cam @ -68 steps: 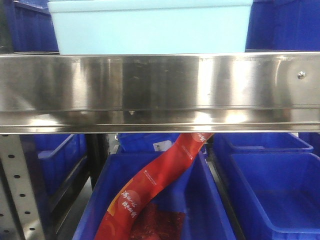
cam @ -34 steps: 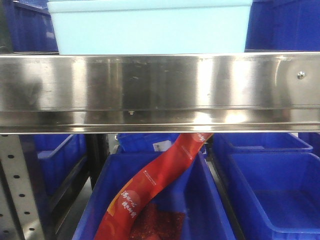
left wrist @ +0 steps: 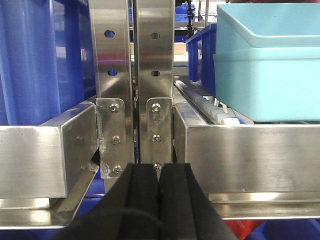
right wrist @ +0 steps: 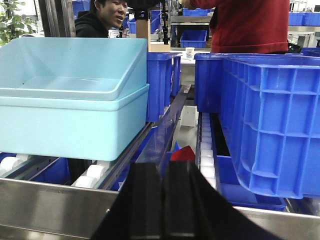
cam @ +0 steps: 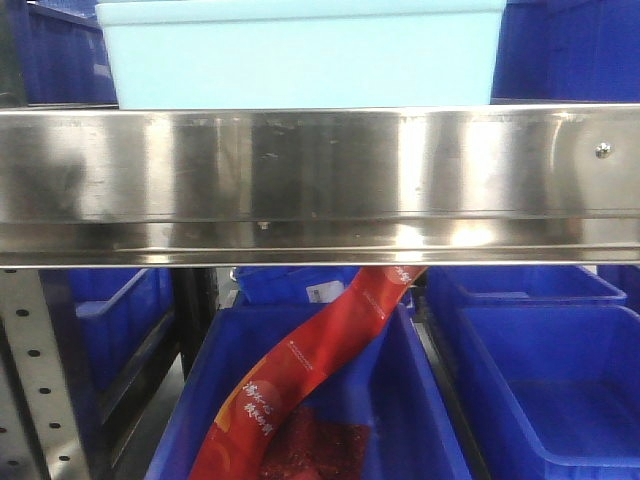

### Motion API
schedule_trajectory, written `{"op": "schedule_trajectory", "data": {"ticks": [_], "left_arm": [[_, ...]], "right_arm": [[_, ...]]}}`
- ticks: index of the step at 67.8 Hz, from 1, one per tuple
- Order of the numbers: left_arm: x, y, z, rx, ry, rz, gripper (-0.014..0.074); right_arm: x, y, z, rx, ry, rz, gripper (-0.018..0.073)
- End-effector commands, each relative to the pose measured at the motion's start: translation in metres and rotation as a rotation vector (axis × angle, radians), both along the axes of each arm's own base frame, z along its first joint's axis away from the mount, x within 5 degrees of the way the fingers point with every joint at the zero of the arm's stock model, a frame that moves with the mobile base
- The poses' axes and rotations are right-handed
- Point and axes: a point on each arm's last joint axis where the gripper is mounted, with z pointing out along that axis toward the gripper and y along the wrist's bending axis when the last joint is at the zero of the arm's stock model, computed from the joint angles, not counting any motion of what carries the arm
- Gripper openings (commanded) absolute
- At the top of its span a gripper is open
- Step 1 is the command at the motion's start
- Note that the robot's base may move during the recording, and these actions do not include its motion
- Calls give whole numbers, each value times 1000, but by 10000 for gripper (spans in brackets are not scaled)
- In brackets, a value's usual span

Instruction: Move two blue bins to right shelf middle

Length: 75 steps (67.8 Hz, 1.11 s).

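Note:
Two pale light-blue bins sit nested on the roller tracks of the right shelf middle, just behind its shiny steel front rail (cam: 320,180). The front view shows them as one pale block (cam: 300,60). In the right wrist view the upper bin (right wrist: 65,65) rests tilted inside the lower bin (right wrist: 65,125). In the left wrist view the pair (left wrist: 270,75) stands to the right. My left gripper (left wrist: 159,170) is shut and empty, in front of the perforated uprights. My right gripper (right wrist: 163,167) is shut and empty, low at the rail, right of the bins.
Dark blue crates (right wrist: 270,110) stand on the same tier to the right. Grey perforated uprights (left wrist: 132,75) rise at the tier's left end. Below the rail, a dark blue bin (cam: 420,400) holds red packaging (cam: 300,380). Two people (right wrist: 250,25) are behind the rack.

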Motion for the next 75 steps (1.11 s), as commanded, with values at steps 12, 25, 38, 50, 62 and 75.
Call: {"op": "schedule_trajectory", "data": {"ticks": [12, 25, 38, 50, 62, 75], "left_arm": [[-1, 0, 3, -5, -31, 3, -111], [-1, 0, 3, -5, -31, 3, -111], [-1, 0, 3, -5, -31, 3, -111], [-1, 0, 3, -5, -31, 3, -111], [-1, 0, 3, -5, -31, 3, -111], [-1, 0, 3, -5, -31, 3, -111]], "right_arm": [[-1, -1, 1, -13, -27, -7, -162], [-1, -1, 1, -8, -26, -8, -162], [5, -3, -14, -22, -10, -103, -162], [6, -9, -46, 19, -33, -215, -162], [5, -11, -88, 24, -49, -238, -162], [7, -11, -99, 21, -30, -240, -162]]}}
